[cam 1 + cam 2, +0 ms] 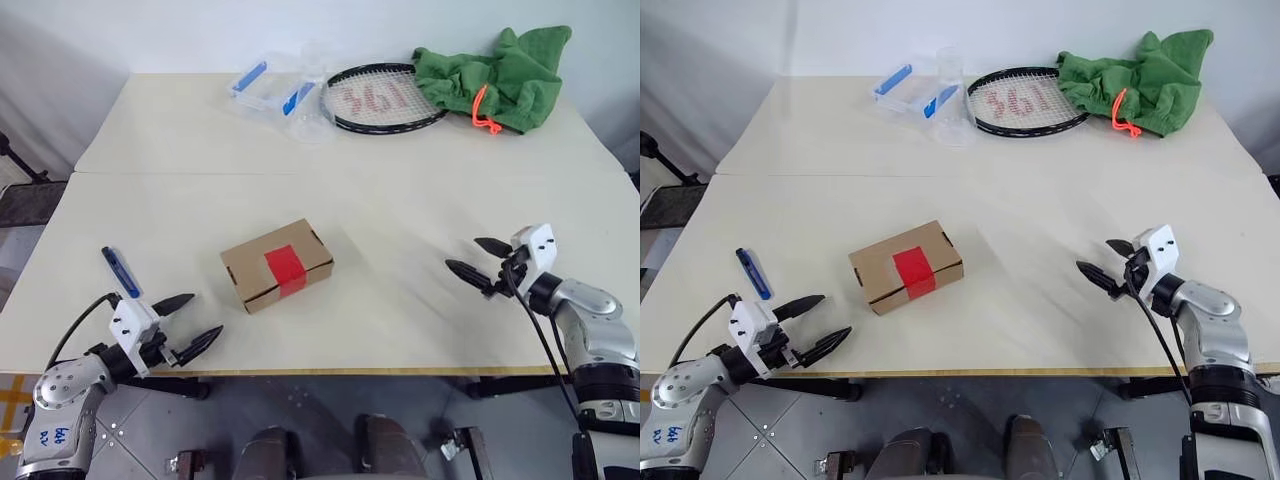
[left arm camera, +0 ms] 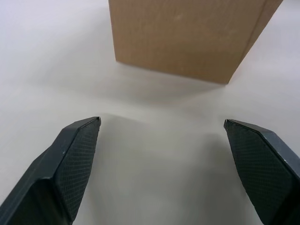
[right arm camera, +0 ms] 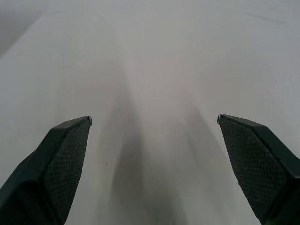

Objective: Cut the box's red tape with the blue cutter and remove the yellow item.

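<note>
A wide pale table [image 1: 380, 330] spans the scene, made of two tops meeting at a seam. At its far edge lie a crumpled green cloth bag [image 1: 500, 75] with an orange cord, a black racket [image 1: 385, 100] touching the bag, and just beside the racket a clear plastic container [image 1: 275, 88] with blue clips. Near the middle of the near tabletop sits the box [image 1: 277, 265], closed and turned at a slant, with the red tape [image 1: 285, 268] running across its top and down its near side. The blue cutter [image 1: 121, 271] lies flat on the table to the left of the box, well apart from it. The left gripper [image 1: 190, 322] hovers low over the near left edge, just beside the cutter, its forearm reaching in from the lower left corner and pointing roughly level toward the box; its two black fingers are spread wide and hold nothing. The right gripper [image 1: 478, 260] reaches in from the right, pointing roughly level toward the table's middle, fingers likewise spread wide and empty, well apart from the box.
</note>
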`<action>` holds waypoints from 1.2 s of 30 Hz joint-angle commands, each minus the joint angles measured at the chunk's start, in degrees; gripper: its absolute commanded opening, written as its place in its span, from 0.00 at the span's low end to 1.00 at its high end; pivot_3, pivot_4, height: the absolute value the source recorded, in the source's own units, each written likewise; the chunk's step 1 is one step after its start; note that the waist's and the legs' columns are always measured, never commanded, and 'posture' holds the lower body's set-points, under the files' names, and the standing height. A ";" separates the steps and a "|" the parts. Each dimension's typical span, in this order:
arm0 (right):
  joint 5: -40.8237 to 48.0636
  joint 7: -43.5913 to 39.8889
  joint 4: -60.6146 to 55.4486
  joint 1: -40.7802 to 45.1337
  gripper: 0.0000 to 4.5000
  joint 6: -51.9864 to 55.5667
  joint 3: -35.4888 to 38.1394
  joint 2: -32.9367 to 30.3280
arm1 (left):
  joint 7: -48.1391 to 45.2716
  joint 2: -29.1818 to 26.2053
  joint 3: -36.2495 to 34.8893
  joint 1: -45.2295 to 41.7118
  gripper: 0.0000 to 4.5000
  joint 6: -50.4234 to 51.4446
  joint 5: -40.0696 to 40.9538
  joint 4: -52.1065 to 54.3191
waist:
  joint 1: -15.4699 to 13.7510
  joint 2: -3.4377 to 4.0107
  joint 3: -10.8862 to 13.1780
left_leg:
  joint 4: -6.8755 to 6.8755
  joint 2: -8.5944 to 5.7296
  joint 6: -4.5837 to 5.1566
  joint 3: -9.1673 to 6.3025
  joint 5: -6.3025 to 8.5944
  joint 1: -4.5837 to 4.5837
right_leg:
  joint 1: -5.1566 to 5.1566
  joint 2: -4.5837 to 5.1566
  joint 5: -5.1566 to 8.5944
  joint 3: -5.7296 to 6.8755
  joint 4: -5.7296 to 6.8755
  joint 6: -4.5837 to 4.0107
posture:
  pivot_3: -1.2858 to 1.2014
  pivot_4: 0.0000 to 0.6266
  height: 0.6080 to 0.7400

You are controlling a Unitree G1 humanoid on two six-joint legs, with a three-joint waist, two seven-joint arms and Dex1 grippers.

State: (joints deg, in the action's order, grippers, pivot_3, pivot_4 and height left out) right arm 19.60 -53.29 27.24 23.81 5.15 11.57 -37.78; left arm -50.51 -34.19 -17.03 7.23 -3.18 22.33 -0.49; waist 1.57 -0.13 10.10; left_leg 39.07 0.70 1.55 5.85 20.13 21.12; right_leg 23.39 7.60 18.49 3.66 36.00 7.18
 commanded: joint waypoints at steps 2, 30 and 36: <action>2.39 2.40 -7.50 0.17 1.00 5.21 1.05 0.70 | 5.07 0.56 -1.42 -0.06 1.00 3.62 0.32 4.33 | 0.02 0.00 0.00 | 0.00 -0.01 0.00 -0.02 0.00 0.01 | -0.01 0.00 0.00 0.02 0.00 0.00 | 0.52 0.24 1.00; 5.11 8.92 -23.29 13.88 0.00 36.48 -15.08 10.68 | 2.65 1.08 8.56 -11.92 0.01 13.23 0.52 6.41 | 0.04 -0.01 0.00 | 0.07 -0.11 -0.02 -0.19 0.01 0.14 | -0.01 -0.07 -0.01 0.59 0.05 -0.01 | 0.52 0.24 1.00; 1.64 3.43 -14.16 22.73 0.00 33.95 -21.13 14.07 | -1.38 2.79 14.81 -15.61 0.01 13.23 -0.57 4.24 | 0.04 -0.01 0.00 | 0.10 -0.17 0.01 -0.24 -0.01 0.15 | -0.02 -0.06 -0.01 0.79 0.10 -0.01 | 0.52 0.24 1.00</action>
State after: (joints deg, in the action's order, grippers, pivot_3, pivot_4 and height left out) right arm 21.88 -47.36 11.83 44.02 41.35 -8.41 -24.69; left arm -50.46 -32.17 -4.27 -6.63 10.93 22.16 4.26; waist 1.62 -0.14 10.10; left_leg 39.18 0.50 1.57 5.62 20.12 21.27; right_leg 23.38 7.53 18.49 4.45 36.11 7.17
